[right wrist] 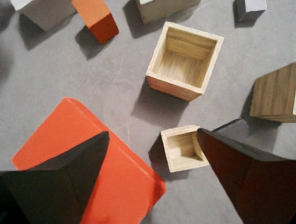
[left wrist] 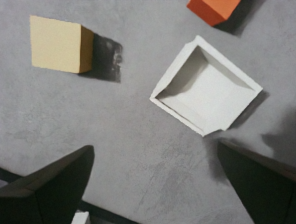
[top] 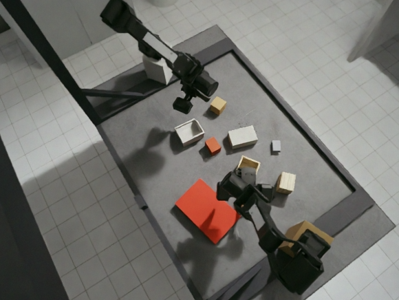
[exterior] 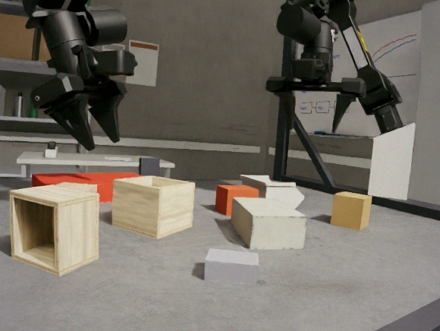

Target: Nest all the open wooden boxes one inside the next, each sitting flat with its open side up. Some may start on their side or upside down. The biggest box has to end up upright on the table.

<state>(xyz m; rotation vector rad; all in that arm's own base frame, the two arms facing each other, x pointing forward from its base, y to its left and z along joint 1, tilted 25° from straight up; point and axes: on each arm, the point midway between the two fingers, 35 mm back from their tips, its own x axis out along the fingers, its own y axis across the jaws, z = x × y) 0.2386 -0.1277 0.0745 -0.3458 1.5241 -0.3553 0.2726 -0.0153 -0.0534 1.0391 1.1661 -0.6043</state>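
Observation:
Three light wooden boxes lie near the right arm. The medium box (top: 248, 164) (right wrist: 185, 60) stands open side up. The small box (right wrist: 184, 148) also stands open side up, right below my right gripper (right wrist: 153, 133) (exterior: 95, 130), which is open and empty above it; the arm hides this box in the top view. The third wooden box (top: 286, 182) (exterior: 55, 228) lies on its side. My left gripper (top: 182, 104) (left wrist: 156, 149) is open and empty, hovering above the table near a white open box (top: 189, 131) (left wrist: 206, 92) that stands open side up.
A flat red board (top: 206, 210) lies beside the right gripper. An orange cube (top: 213, 145), a tan cube (top: 218, 104), a closed white block (top: 242, 136) and a small grey block (top: 276, 145) are scattered mid-table. A cardboard box (top: 306, 235) stands by the right arm's base.

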